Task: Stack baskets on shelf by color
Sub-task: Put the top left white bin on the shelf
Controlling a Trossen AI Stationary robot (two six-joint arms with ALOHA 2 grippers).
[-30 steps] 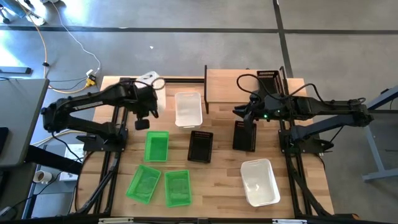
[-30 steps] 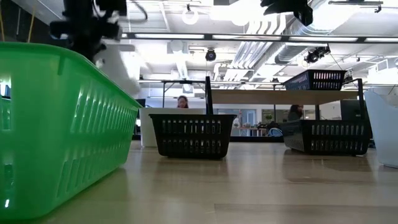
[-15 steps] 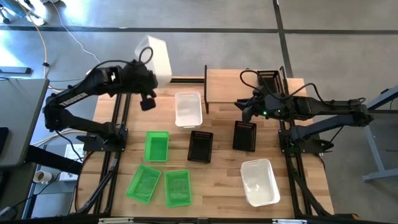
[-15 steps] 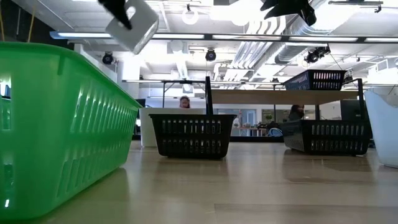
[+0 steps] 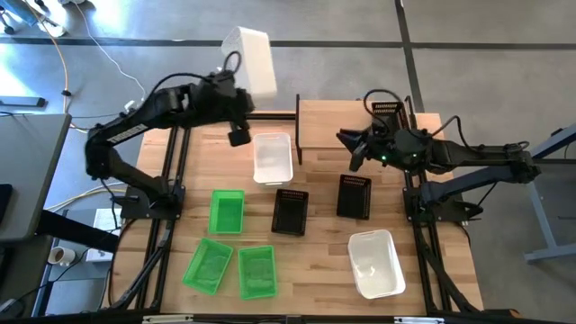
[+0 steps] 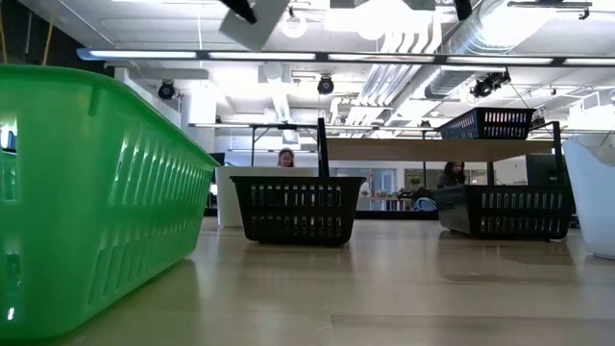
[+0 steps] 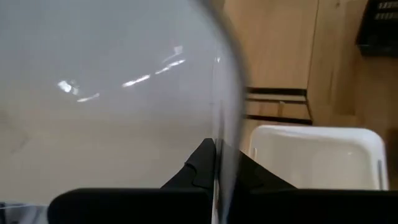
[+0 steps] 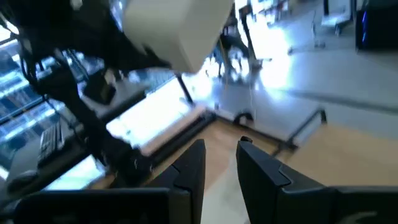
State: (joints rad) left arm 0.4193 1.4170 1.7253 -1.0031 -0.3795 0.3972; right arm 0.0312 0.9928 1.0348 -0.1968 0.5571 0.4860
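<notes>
The left pincer point(image 5: 236, 79) is clamping the rim of a white basket point(image 5: 251, 58), holding it raised and tilted beyond the table's point(image 5: 315, 279) far edge, left of the shelf point(image 5: 328, 126). The right pincer point(image 5: 349, 144), fingers partly apart and gripping nothing, is hovering beside the shelf, where one black basket point(image 5: 388, 112) is sitting. On the table, all apparently empty, are lying three green baskets point(image 5: 227, 211), two black baskets point(image 5: 290, 211) and two white ones point(image 5: 273, 157), mostly lengthwise front-to-back.

A yellow cable point(image 5: 74, 75) trails across the grey floor point(image 5: 504, 90) beside the wooden table point(image 5: 315, 270).
</notes>
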